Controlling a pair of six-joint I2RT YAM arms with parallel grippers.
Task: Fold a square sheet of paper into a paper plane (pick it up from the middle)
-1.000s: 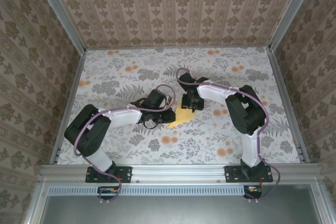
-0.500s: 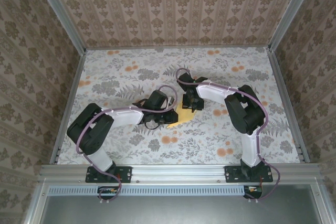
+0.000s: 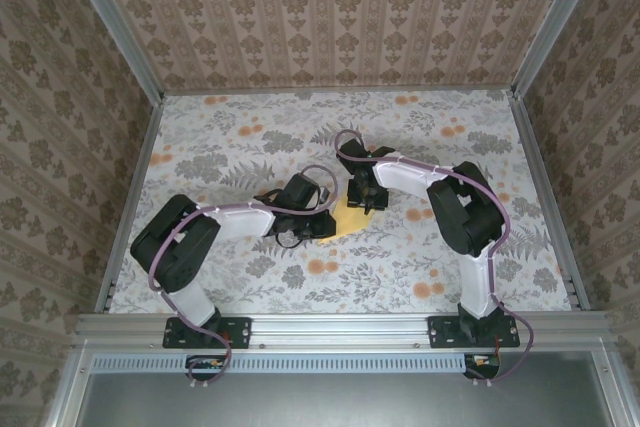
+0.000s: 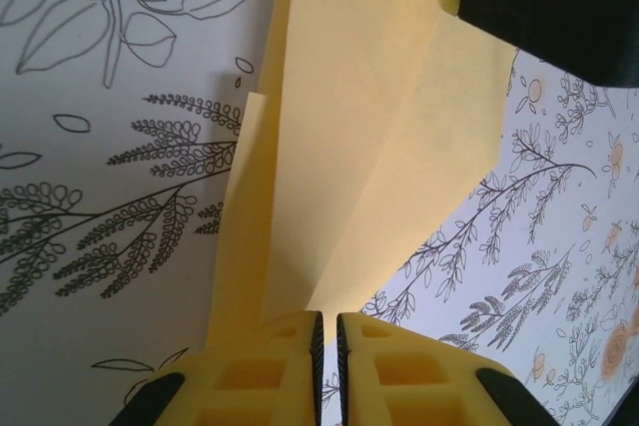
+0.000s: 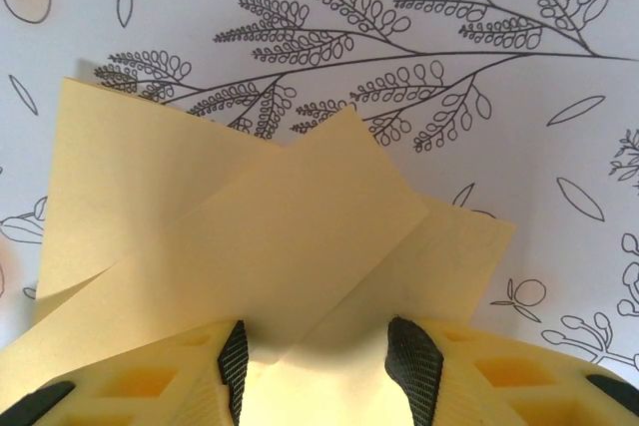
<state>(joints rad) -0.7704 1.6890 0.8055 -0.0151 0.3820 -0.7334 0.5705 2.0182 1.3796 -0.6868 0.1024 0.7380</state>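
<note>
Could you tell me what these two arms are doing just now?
Both arms are working on a partly folded pale-yellow paper on the table. The left end effector is shut, its tips at one edge of the paper. The right end effector stands open over the other side, where folded flaps overlap. It is not a finished plane yet.

Both arms bent inward, wrists close together, left claw [image 4: 328, 344] pressed closed, right claw [image 5: 315, 356] parted.

You're working in a robot test cell dressed up like a home: bare aluminium posts [image 3: 112, 22] frame damask wallpaper panels [image 3: 340, 17] left, far and right. A floral tablecloth [image 3: 250, 137] lies between, and the left arm [image 3: 235, 219] and right arm [image 3: 468, 217] are bolted to the near rail [image 3: 340, 329].
</note>
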